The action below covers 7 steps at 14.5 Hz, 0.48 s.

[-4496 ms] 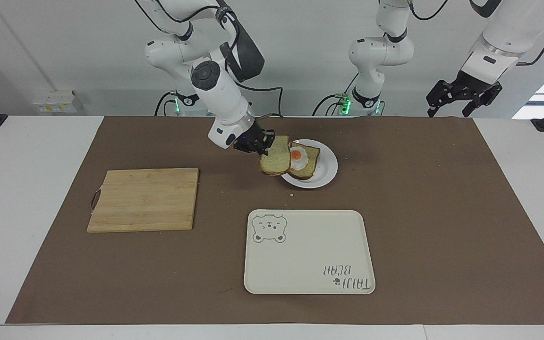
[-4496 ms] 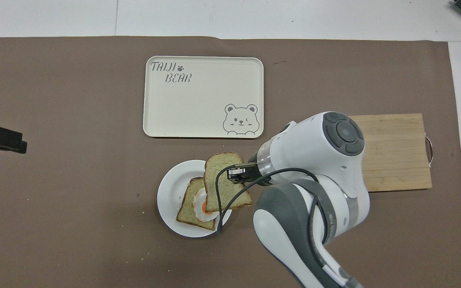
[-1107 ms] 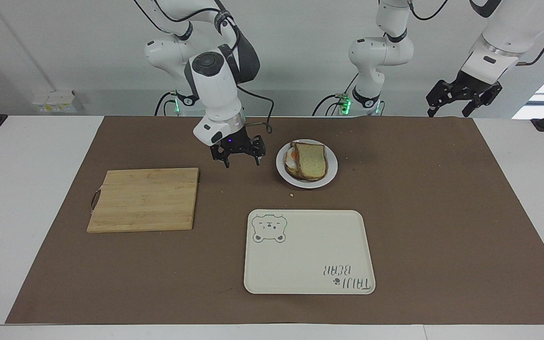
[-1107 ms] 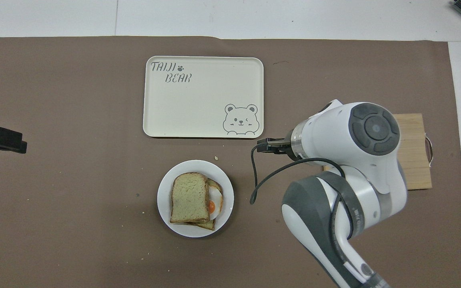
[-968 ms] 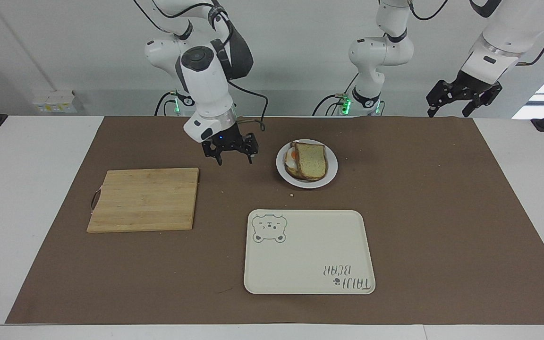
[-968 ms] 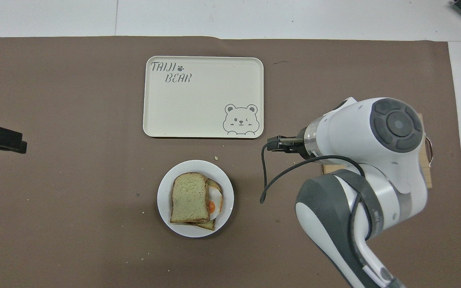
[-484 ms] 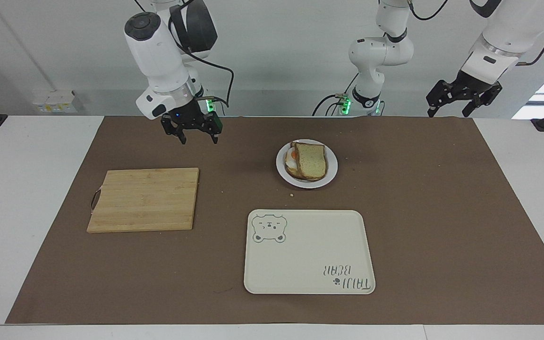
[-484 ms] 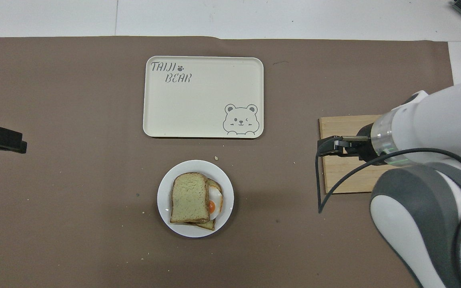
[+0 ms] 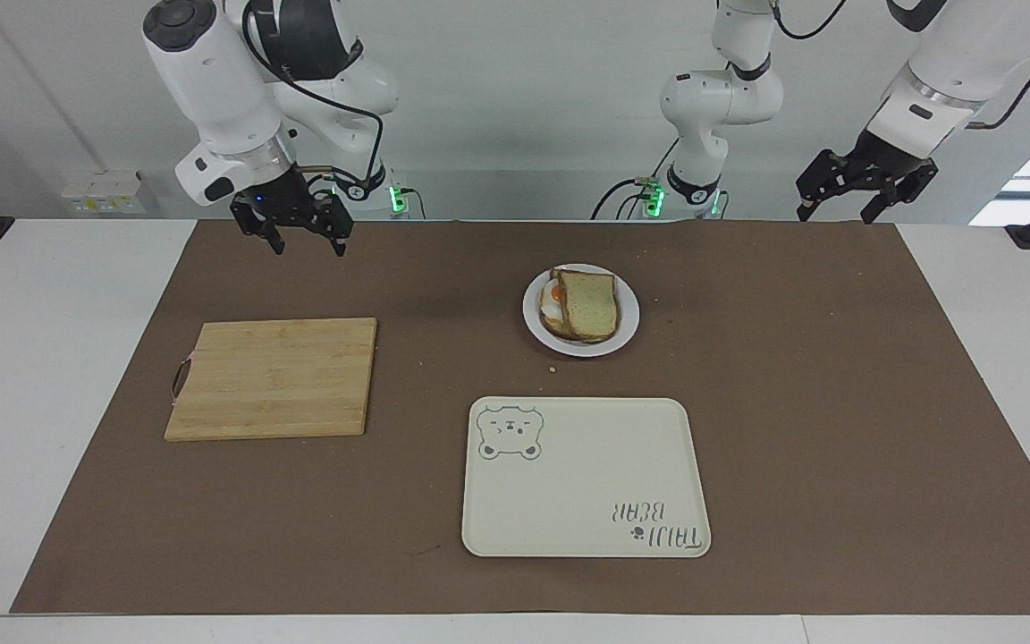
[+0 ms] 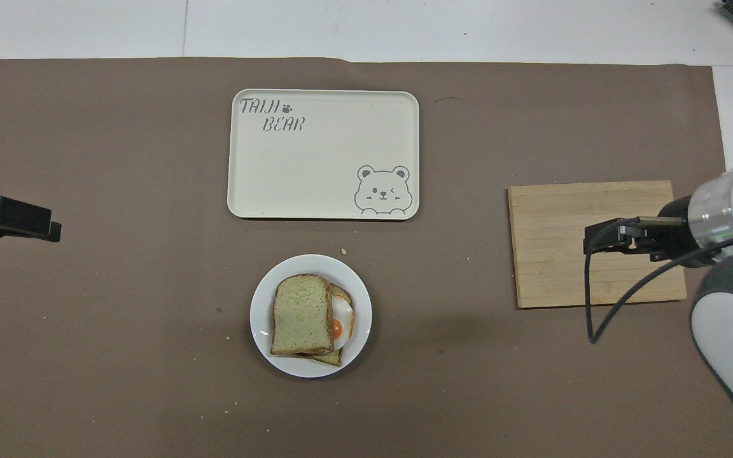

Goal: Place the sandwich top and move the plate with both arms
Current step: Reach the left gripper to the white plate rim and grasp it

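So the pale speckled bread slice with brown crust (image 9: 588,303) is already sitting on top of the fried-egg slice (image 10: 340,320) on the small round white plate (image 9: 626,331), a bit off-centre so the egg peeks out on the side toward the right arm's end. The plate is nearer to the robots than the cream rectangular tray with the bear drawing (image 9: 585,477), and I'd guess that's where it's headed. What's left is the two-arm plate move. The right gripper (image 9: 292,225) hangs up in the air with its black fingers spread wide and nothing in them, over the bamboo cutting board (image 9: 273,378). The left gripper (image 9: 864,185) is also wide open and empty, raised over the left arm's end of the table. For this step I'd bring both grippers down low on either side of the plate, catch the rim evenly, and lift level and slow, since that loose top slice looks like it could slide off.
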{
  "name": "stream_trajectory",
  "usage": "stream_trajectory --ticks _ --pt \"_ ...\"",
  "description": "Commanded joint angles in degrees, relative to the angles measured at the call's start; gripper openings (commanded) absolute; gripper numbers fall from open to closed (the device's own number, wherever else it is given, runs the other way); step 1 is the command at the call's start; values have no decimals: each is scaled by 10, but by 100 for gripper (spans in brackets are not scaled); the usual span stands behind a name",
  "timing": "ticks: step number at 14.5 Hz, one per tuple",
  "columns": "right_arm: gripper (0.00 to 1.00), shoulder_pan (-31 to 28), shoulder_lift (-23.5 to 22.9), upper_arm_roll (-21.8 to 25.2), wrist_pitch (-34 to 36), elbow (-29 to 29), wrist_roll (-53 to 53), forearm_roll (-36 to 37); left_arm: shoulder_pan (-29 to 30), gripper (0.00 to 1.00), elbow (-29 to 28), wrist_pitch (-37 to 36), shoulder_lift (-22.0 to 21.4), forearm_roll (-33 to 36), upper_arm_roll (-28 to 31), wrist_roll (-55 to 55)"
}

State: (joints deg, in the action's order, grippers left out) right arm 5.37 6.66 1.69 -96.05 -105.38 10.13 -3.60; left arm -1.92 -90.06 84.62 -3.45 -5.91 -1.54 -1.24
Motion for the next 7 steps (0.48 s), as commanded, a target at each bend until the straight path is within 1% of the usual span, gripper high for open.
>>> stream_trajectory --ticks 1,2,5,7 --pt "100 -33 12 -6 11 1 -44 13 -6 100 -41 50 -10 -16 0 0" --pt "100 -40 12 -6 11 2 -60 19 -7 100 -54 63 -10 -21 -3 1" --pt "100 -63 9 -8 12 26 -64 17 -4 100 -111 119 -11 -90 -1 32" --pt "100 -64 5 -6 13 60 -67 22 -2 100 -142 148 -9 -124 -1 46"
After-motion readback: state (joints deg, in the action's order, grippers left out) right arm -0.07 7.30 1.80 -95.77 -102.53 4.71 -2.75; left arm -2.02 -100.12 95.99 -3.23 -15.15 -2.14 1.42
